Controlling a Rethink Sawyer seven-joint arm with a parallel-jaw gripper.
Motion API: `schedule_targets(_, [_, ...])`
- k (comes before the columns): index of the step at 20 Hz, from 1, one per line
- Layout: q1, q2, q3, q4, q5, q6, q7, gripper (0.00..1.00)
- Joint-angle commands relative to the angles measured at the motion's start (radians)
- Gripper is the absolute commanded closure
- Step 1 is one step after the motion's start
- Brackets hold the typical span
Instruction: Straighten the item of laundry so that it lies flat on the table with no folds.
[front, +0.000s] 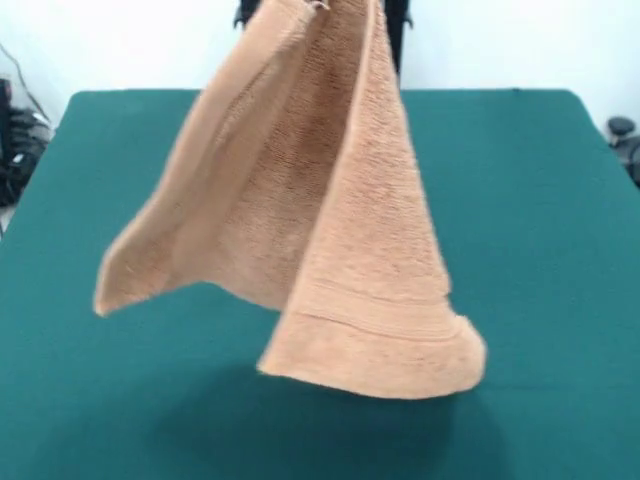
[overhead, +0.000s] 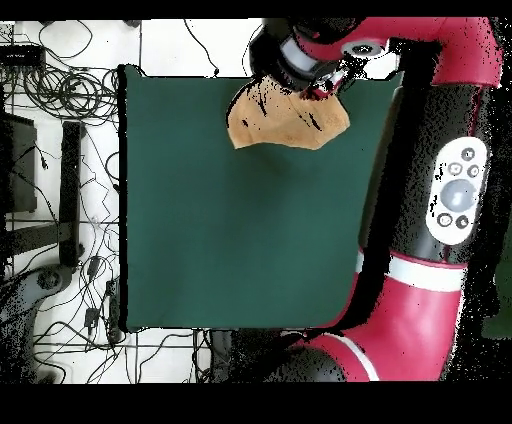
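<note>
The item of laundry (front: 340, 220), a tan-orange terry towel, hangs in the air above the table (front: 530, 210), held by its top at the upper edge of the front view. It drapes down in a cone with a deep vertical fold. Its banded hem curls at the bottom right, and one corner sticks out to the lower left. From overhead the towel (overhead: 285, 125) shows as a bunched patch near the far edge of the green table (overhead: 220, 220). My gripper (overhead: 322, 85) is right over the towel and shut on it. Its fingers are hidden by the cloth and the wrist.
My red arm (overhead: 420, 250) runs along the table's right side in the overhead view. Cables and dark equipment (overhead: 60, 150) lie on the floor to the left of the table. Dark gear (front: 15, 140) also stands beyond the table's edge in the front view.
</note>
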Motion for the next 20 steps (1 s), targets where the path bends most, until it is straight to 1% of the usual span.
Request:
schedule_targets(1, [0.018,-0.079,-0.137,0.344,0.103,-0.194,0.315,1.0])
schedule_targets(3, [0.018,-0.098,-0.159,0.39,0.131,-0.221,0.318,1.0])
schedule_targets(6, [0.01,-0.148,-0.199,0.511,0.176,-0.303,0.328,1.0])
schedule_targets(8, [0.02,-0.182,-0.24,0.587,0.182,-0.365,0.348,1.0])
schedule_targets(11, [0.056,-0.211,-0.307,0.655,0.174,-0.447,0.406,1.0])
schedule_targets(14, [0.111,-0.226,-0.38,0.678,0.135,-0.526,0.474,1.0])
schedule_targets(17, [0.202,-0.221,-0.486,0.64,0.019,-0.602,0.555,1.0])
schedule_targets(20, [0.288,-0.196,-0.588,0.587,-0.089,-0.662,0.635,1.0])
